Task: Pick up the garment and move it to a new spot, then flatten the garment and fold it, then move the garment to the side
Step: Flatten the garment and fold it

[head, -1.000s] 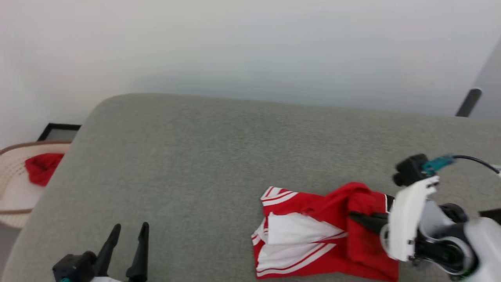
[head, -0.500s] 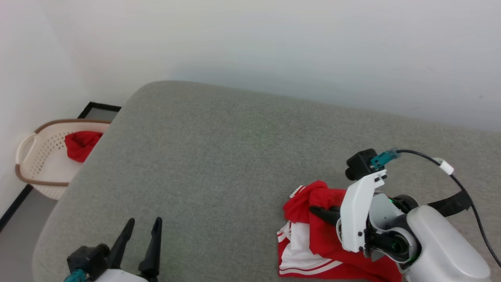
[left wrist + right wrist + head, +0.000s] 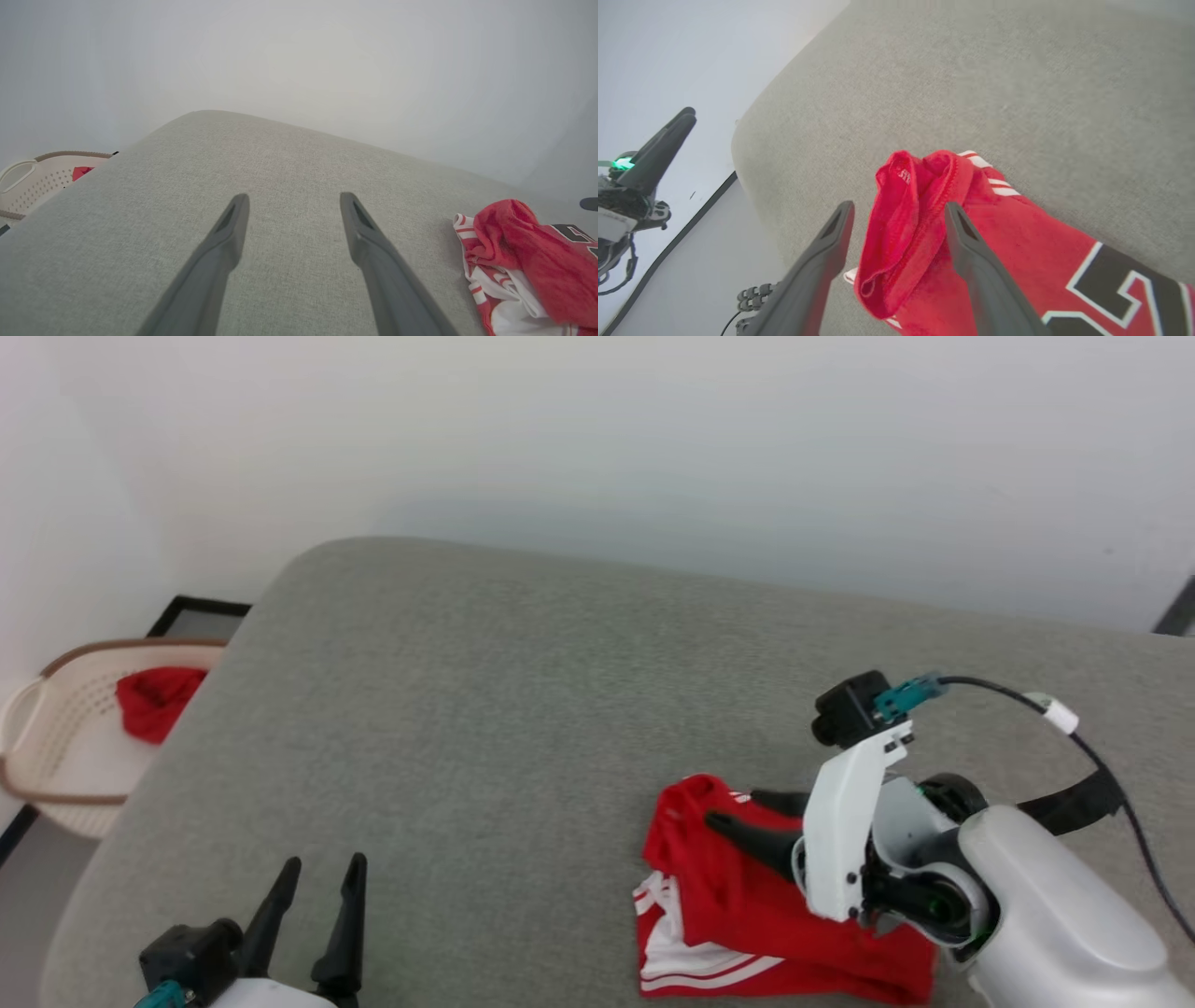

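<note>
- Fingers [image 3: 822, 261] of the right gripper [image 3: 738, 807] are seen spread wide, with nothing pinched; a raised red fold of cloth lies in the gap between them.
- That fold belongs to the red sleeveless basketball jersey [image 3: 747, 915], with white side panels and red-and-white striped trim, which is bunched and partly doubled over itself.
- Part of a black, white-outlined figure is shown on the jersey's flatter red portion in the right wrist view, below and to the right of the fingers.
- The jersey is laid on the near right part of the grey fabric-covered cushion [image 3: 467, 709], close to its near edge, under the right gripper.
- The left gripper [image 3: 325, 861] is seen at the lower left of the head view, its two dark fingers likewise parted wide and empty, above bare grey fabric and well apart from the jersey.
- A cream perforated basket [image 3: 70, 695] is seen beyond the cushion's left edge, with a plain red cloth [image 3: 154, 700] crumpled inside it.
- A pale wall [image 3: 597, 448] is seen behind the cushion.
</note>
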### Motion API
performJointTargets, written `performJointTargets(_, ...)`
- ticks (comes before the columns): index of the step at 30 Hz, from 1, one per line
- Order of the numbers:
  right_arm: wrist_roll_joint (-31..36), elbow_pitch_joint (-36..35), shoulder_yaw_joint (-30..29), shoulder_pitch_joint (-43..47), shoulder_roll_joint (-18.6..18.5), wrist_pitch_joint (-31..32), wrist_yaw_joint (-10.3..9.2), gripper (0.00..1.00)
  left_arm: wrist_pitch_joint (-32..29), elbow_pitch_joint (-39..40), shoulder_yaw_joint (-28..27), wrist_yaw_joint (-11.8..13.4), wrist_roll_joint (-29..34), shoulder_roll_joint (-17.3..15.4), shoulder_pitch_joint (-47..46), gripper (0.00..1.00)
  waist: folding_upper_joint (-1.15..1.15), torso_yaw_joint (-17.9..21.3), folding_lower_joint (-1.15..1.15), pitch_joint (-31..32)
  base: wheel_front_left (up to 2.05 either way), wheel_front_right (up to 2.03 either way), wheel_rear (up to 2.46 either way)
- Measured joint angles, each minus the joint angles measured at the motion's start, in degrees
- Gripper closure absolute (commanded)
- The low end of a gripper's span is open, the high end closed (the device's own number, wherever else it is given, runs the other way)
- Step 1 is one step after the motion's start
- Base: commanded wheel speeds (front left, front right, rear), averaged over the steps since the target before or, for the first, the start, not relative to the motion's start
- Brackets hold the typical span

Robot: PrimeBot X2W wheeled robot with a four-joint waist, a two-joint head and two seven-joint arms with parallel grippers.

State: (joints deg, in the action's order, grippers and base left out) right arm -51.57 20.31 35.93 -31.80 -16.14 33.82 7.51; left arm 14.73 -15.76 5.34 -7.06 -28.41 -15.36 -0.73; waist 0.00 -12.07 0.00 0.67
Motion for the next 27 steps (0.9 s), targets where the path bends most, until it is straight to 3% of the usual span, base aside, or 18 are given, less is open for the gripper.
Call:
performJointTargets(7, -0.27, -4.88, 0.99, -0.55, -5.69, -6.98, 0.0, 0.0, 0.16, 0.78, -0.94, 0.2, 0.29, -0.58, 1.19, 0.0, 0.0, 3.71, 0.0, 0.49, 0.0, 0.0, 0.0)
performJointTargets(18, 5.34, -7.09, -0.51, 4.52, -15.89, -27.21, 0.0, 0.0, 0.25, 2.64, -2.54, 1.01, 1.81, -1.36, 3.88, 0.0, 0.0, 10.65, 0.0, 1.16, 0.0, 0.0, 0.0)
performJointTargets(27, 8.08, -5.0, -6.82, 12.89, -19.61, -39.57, 0.0, 0.0, 0.35, 3.96, -4.49, 1.1, 3.03, -1.71, 5.6, 0.0, 0.0, 15.79, 0.0, 1.89, 0.0, 0.0, 0.0)
